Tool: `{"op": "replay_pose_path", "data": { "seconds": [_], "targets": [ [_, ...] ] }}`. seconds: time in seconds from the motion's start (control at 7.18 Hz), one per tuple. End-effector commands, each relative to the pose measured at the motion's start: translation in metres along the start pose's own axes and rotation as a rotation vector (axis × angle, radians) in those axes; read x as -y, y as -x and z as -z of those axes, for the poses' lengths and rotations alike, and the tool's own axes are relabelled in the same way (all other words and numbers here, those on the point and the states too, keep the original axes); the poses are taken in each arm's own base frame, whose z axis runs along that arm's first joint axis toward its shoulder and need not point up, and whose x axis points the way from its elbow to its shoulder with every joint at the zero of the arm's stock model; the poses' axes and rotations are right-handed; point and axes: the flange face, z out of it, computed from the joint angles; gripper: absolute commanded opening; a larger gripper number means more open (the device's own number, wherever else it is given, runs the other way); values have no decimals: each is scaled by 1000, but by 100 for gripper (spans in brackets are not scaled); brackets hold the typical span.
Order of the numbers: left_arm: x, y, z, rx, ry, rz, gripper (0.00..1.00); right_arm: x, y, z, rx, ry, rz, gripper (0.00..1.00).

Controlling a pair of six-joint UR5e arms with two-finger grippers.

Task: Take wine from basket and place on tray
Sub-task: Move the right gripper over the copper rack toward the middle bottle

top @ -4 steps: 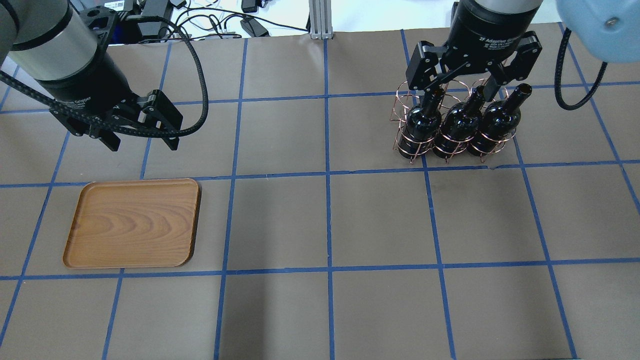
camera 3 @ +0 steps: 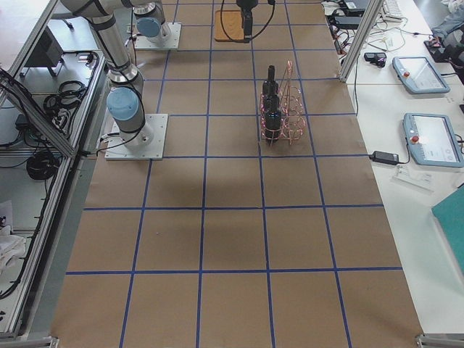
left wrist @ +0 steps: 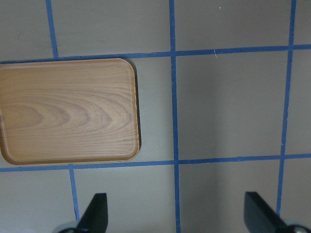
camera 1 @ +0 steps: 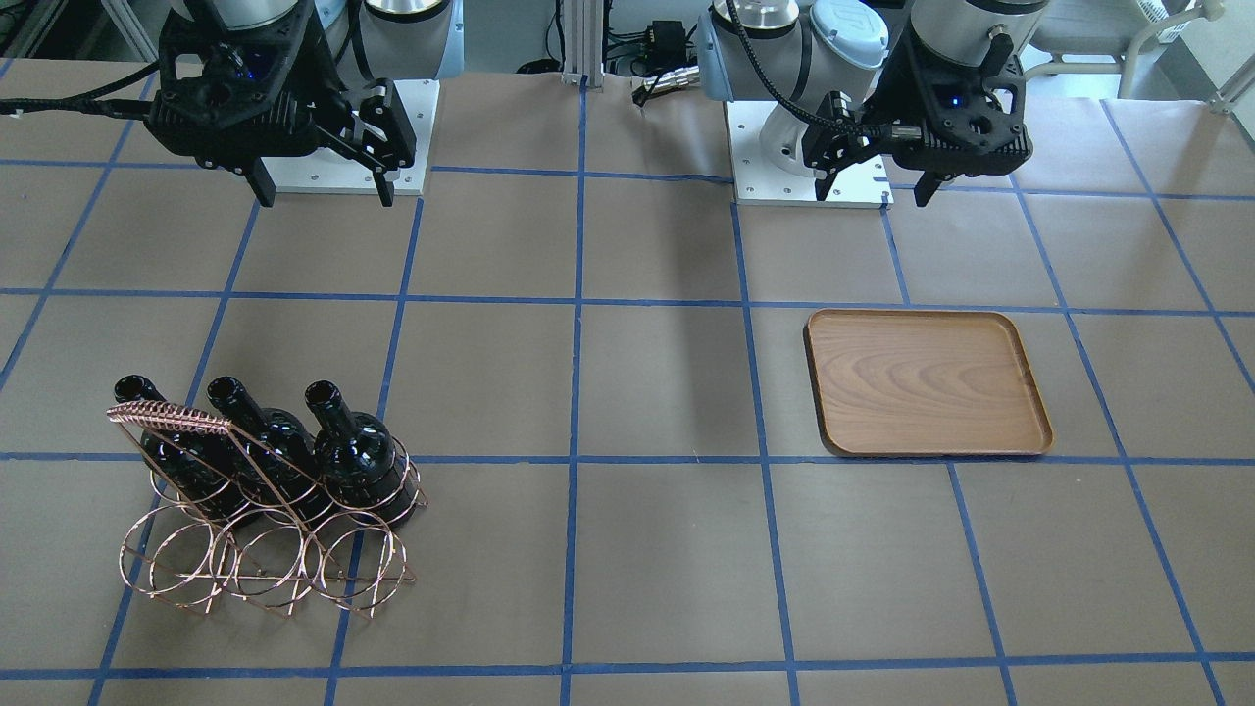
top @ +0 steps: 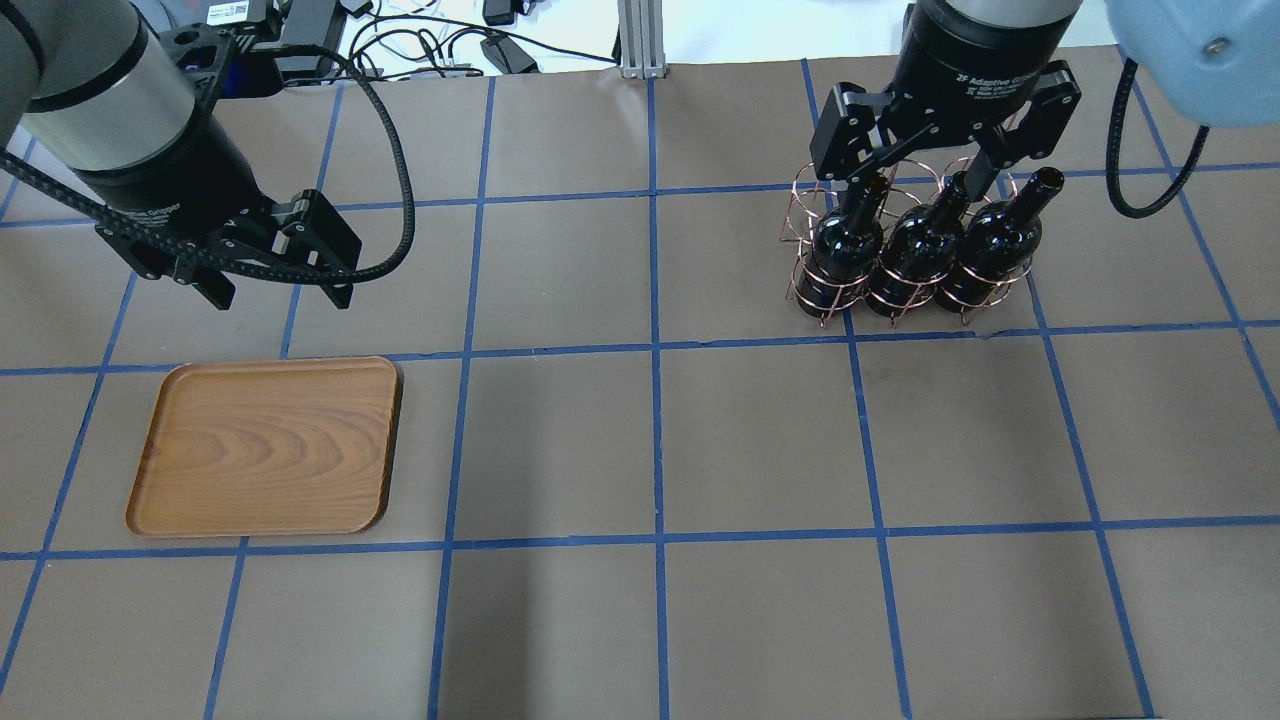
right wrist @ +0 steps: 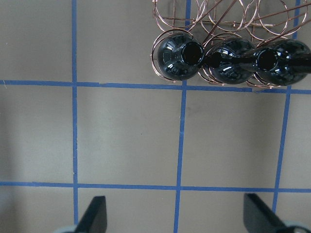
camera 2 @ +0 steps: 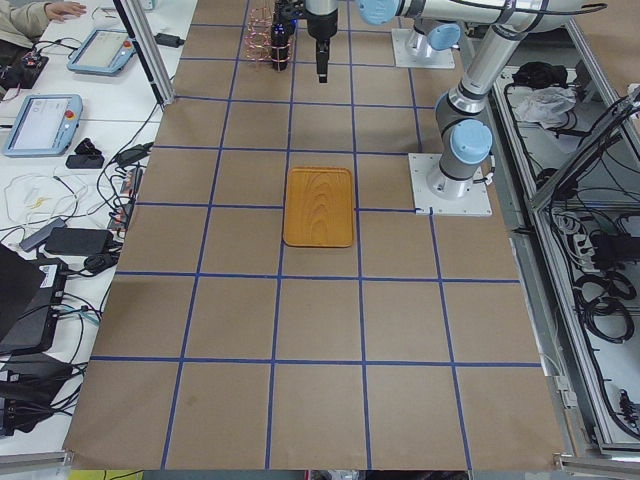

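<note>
Hovering with its two fingers (camera 1: 263, 186) spread wide and nothing between them, the right tool (camera 1: 326, 196) hangs above the brown paper-covered counter (top: 650, 450) with blue tape lines (top: 655, 350), on the robot's side of the copper-coloured wire basket of round rings (camera 1: 312, 549) and apart from it. Three glossy black glass wine bottles (top: 925, 248) stand upright side by side in the basket's row nearer the robot, mouths open, beside its coil-wrapped bar handle (camera 1: 172, 414). Well apart, on the counter's other half, lies the flat rectangular brown wood-grain tray with rounded corners (top: 265, 450). The left tool (top: 282, 300) hangs above the counter near the tray, off to one side of it, likewise released, its prongs wide.
</note>
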Motion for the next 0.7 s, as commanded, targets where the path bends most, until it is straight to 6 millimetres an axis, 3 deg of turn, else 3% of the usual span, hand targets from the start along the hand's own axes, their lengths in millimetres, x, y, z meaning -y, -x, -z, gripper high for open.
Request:
{"op": "replay_pose_path", "data": {
  "seconds": [0.0,0.14,0.28,0.42,0.56],
  "targets": [
    [0,0,-1,1,2,0,100,9,-31,-2,-21,8,-26,100],
    [-1,0,0,2,-1,1,100,17,-70,-6,-39,26,-58,100],
    [-1,0,-1,1,2,0,100,36,-106,-27,-31,64,-72,100],
    [-1,0,-1,1,2,0,100,54,-122,-54,-20,116,-17,98],
    [-1,0,-1,1,2,0,100,66,-123,-68,-21,101,-20,99]
  ]
}}
